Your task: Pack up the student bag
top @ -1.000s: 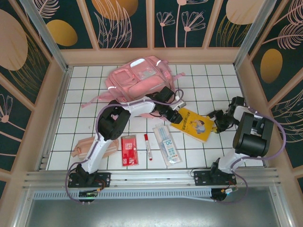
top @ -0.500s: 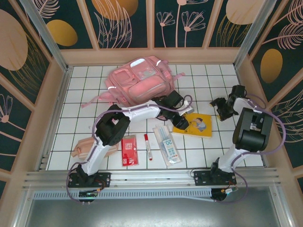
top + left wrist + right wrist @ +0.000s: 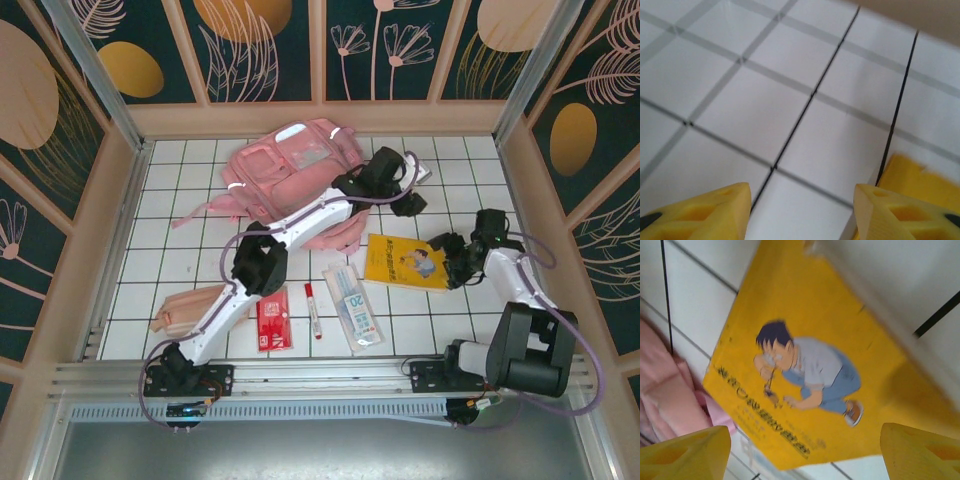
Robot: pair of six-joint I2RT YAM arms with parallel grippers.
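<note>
The student bag point(image 3: 290, 175) is a large light-pink backpack lying at the back of the tiled table; its pink fabric also shows at the left edge of the right wrist view point(image 3: 660, 390). My left gripper point(image 3: 405, 170) hovers by the bag's right side, open, with bare white tiles between its yellow fingers point(image 3: 802, 210). A yellow book point(image 3: 405, 262) with a cartoon boy lies flat on the tiles. My right gripper point(image 3: 447, 255) is at the book's right edge, open and empty, and looks down on the cover point(image 3: 805, 370) from just above.
Near the front lie a red packet point(image 3: 272, 318), a red marker point(image 3: 313, 308), a clear pack marked 20 point(image 3: 353, 305) and a peach pouch point(image 3: 185, 310). Wooden walls enclose the table point(image 3: 450, 160) on three sides.
My left gripper let go of the book, rose back to the bag's right side and opened wider. The book now lies flat. My right gripper swung back to the book's edge, opening more.
</note>
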